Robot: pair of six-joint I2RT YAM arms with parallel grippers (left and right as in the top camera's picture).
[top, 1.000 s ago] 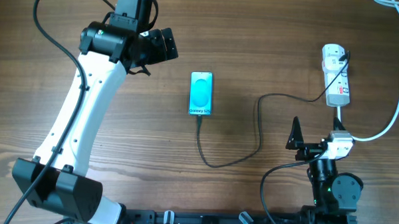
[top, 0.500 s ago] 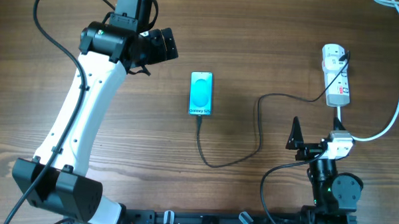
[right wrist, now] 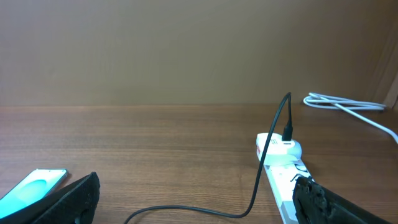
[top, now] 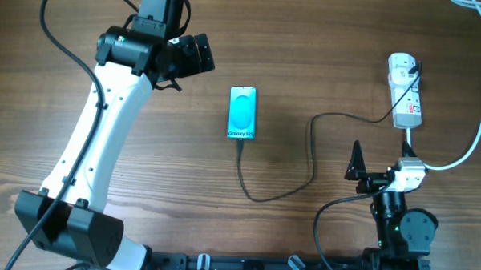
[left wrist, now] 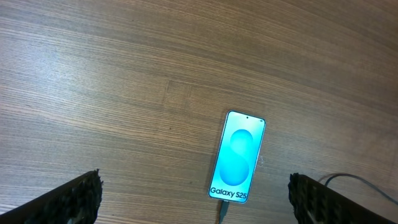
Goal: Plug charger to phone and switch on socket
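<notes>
Desk seen from above and from both wrists. The phone lies flat at the middle of the desk with its screen lit. The charger meets the phone's near short edge, loops right and ends in a plug at the far end of the socket, at the far right. Whether the tip is fully seated cannot be told.

The left jaws stand wide and empty, held above the desk to the far left of the phone on the left arm. The right jaws also stand wide and empty, low at the near right on the right arm, pointing toward the socket.

Judged from this layout, the step in hand is switching the socket on, and it falls to the right arm.

- Approach from the near side, along the socket's length.
- Press with one fingertip, straight down, so the socket does not slide.
- Keep clear of the charger's plug and of the white cord lying just beside the right jaws.
- The switch is too small to place exactly, so find it in the right wrist view before pressing.
</notes>
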